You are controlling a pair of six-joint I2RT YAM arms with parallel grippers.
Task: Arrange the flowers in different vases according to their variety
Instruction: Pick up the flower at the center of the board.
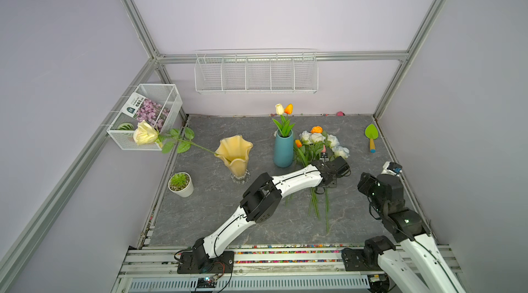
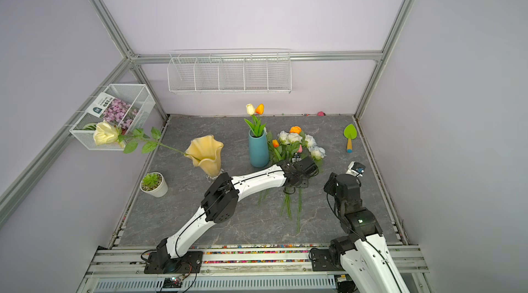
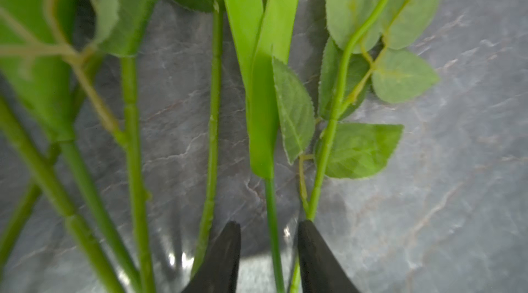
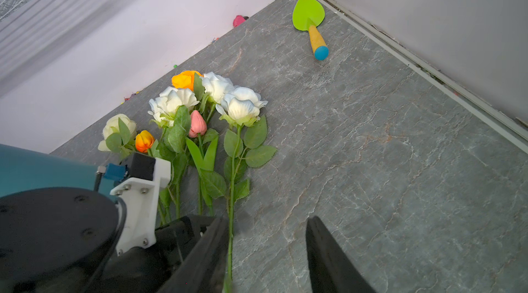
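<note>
Grey veined stone tabletop (image 1: 357, 191) lies inside lilac walls (image 1: 257, 6), with a wire rack (image 1: 255, 77) on the back wall, a mesh basket (image 1: 148, 117) at the left, a potted succulent (image 1: 180, 184) and a trowel (image 1: 371, 137). A cream rose (image 1: 145, 132) leans out of the amber vase (image 1: 235, 154), two tulips (image 1: 284, 109) stand in the teal vase (image 1: 283, 148), and the other flowers (image 1: 317, 137) lie bunched beside it, partly hidden by the left arm (image 1: 297, 177). The left end effector (image 3: 268, 223) straddles a thin stem (image 3: 270, 206), jaws apart and seemingly not gripping; the right end effector (image 4: 267, 218) hangs part-open, empty.
</note>
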